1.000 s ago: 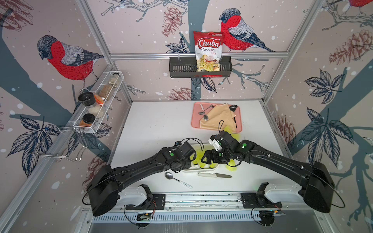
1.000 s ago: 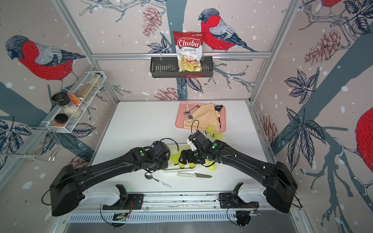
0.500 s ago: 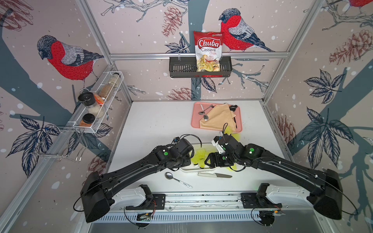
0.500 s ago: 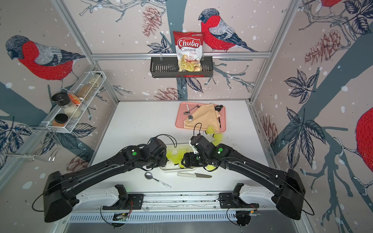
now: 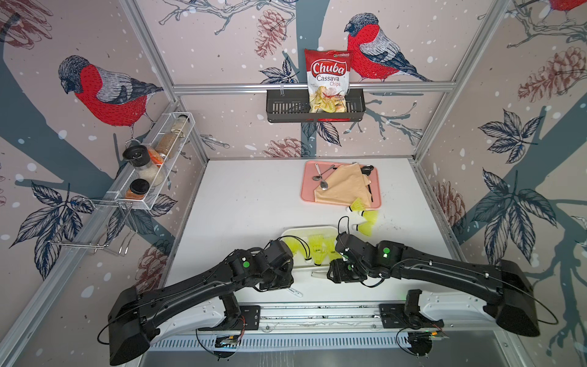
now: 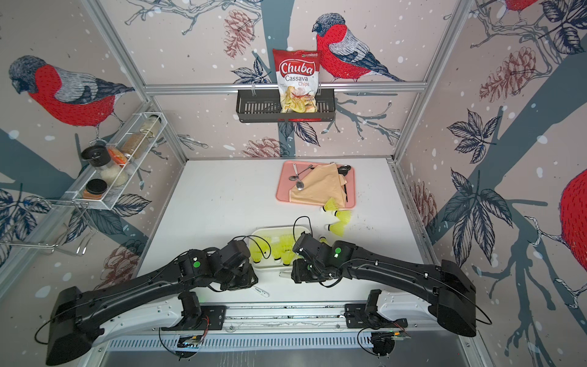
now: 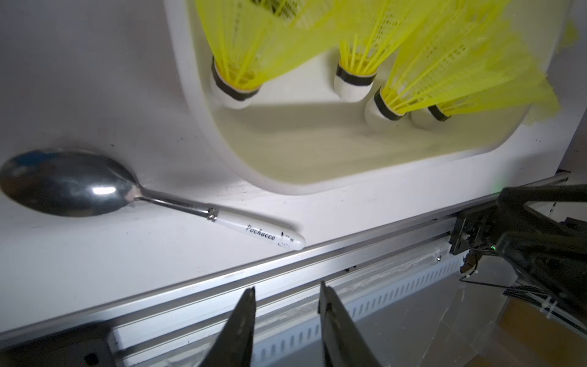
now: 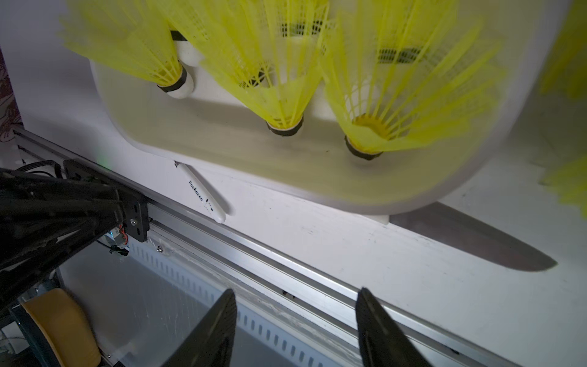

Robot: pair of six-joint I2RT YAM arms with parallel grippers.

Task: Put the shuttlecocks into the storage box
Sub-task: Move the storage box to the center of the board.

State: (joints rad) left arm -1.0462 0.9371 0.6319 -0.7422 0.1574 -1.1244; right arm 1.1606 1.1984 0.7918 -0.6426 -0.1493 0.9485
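One spoon [image 7: 149, 200] & knife [image 8: 476, 241] beside storage box [image 7: 185, 47]

Three shuttlecocks [image 5: 365, 228] lie on the bench [image 5: 254, 197] by the near right corner of the one pink tray [image 5: 307, 182]. The one storage box [image 5: 308, 228] holds at least four more; the rest blur together. Two shiny spoons [image 5: 323, 184] are on the tray. One spoon [image 7: 73, 184] and one knife [image 8: 476, 238] lie by the bench's front edge. There is one tan cloth [image 5: 343, 187] and one bag of chips [image 5: 327, 79].
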